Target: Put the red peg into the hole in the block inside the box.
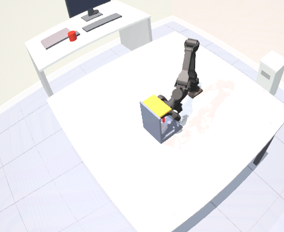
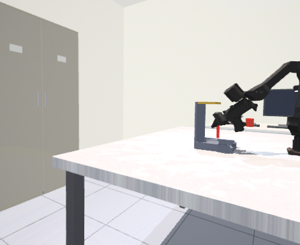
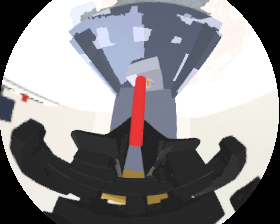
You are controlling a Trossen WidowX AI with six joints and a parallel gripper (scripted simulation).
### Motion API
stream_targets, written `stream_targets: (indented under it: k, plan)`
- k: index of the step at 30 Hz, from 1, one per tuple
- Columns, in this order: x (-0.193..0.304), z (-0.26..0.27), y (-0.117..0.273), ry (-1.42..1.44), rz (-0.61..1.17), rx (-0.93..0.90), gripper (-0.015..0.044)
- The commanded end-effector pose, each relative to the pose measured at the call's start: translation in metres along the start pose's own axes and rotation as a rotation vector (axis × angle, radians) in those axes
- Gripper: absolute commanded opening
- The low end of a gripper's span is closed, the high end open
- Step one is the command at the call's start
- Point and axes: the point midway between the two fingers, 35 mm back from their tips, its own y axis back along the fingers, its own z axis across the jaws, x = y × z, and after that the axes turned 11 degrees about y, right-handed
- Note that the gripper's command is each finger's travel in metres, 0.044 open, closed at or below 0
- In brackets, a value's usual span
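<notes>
The red peg [image 1: 164, 120] [image 2: 217, 131] [image 3: 138, 110] is held upright in the gripper [image 2: 217, 124] [image 3: 136, 142], which is shut on its upper part. The peg is in the box [image 1: 150, 120] [image 2: 200, 124], below the front part of the yellow roof [image 1: 156, 106] [image 2: 210, 103]. The pale grey block [image 3: 155, 72] stands on the box floor. The peg's lower end is just above block height, and in the wrist view it covers part of the block, beside the orange-tinted hole. Whether it touches the block cannot be told. The fingertips are partly hidden under the roof in the top view.
The gripper body reaches in through the open front, close to the roof's front edge. Low side edges run along the box floor, and the back wall rises behind the peg. A separate desk [image 1: 55, 55] with a monitor and a red cup [image 1: 72, 36] stands beyond the table.
</notes>
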Motion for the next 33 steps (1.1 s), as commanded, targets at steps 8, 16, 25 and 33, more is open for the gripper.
stream_targets:
  k: [8,16,25,33]
  plan:
    - [0.0044,-0.0013,-0.0045,0.004,0.001,0.003,0.0]
    - [0.0063,-0.0014,-0.0067,0.004,0.002,0.003,0.0]
    - [0.0082,-0.0019,-0.0089,0.004,0.002,0.003,0.0]
    - [0.0098,-0.0026,-0.0107,0.004,0.002,0.003,0.0]
